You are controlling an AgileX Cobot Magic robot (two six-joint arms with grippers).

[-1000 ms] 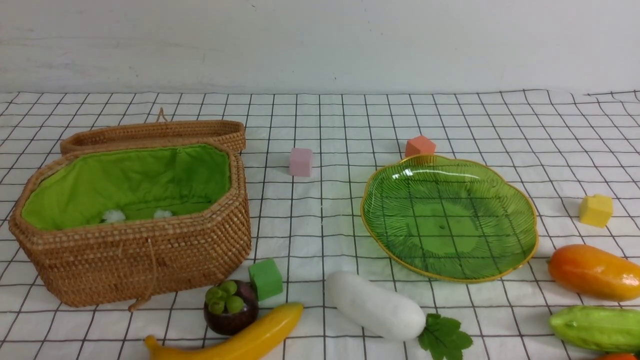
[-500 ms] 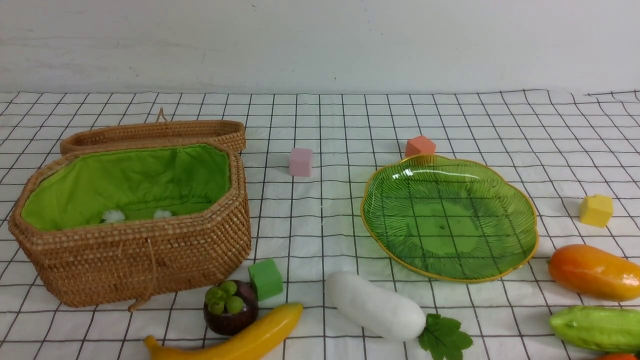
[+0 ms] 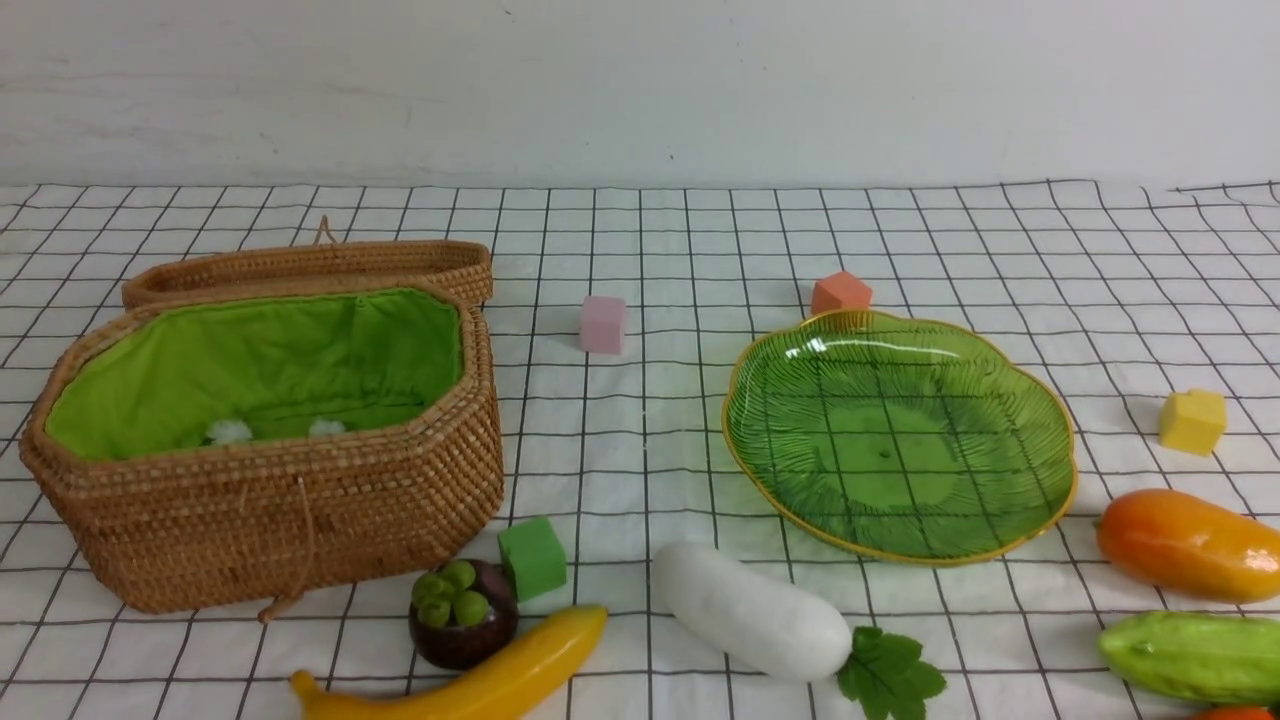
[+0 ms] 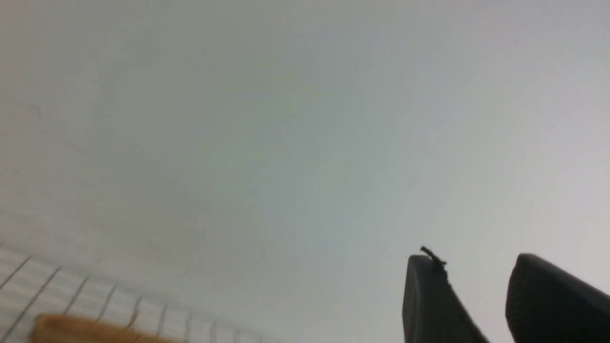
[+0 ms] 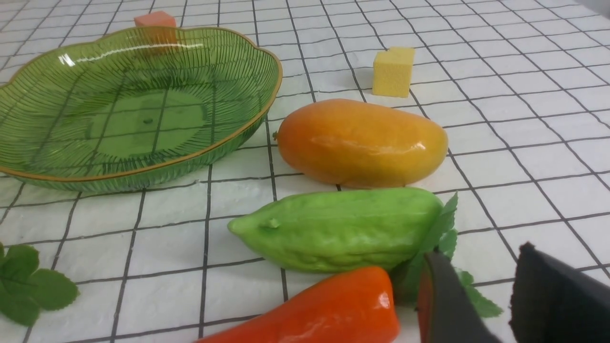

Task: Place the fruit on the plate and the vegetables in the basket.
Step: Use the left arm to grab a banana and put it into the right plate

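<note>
In the front view the wicker basket point(image 3: 270, 520) with green lining stands open at the left, and the green glass plate point(image 3: 900, 440) lies bare at the right. Banana point(image 3: 500, 680), mangosteen point(image 3: 462, 625) and white radish point(image 3: 750, 610) lie along the near edge. Mango point(image 3: 1185, 545), gourd point(image 3: 1190, 655) and a sliver of pepper point(image 3: 1240, 714) sit near right. My right gripper point(image 5: 476, 252) is open and empty, just beside the pepper point(image 5: 329, 314) and gourd point(image 5: 338, 228), with the mango point(image 5: 362, 143) beyond. My left gripper point(image 4: 474, 259) is open, empty, facing the wall.
The basket's lid point(image 3: 310, 265) lies behind it. Small cubes are scattered on the checked cloth: pink point(image 3: 602, 324), orange point(image 3: 840, 292) behind the plate, yellow point(image 3: 1192, 421) at the right, green point(image 3: 532, 558) next to the mangosteen. A white wall closes the back.
</note>
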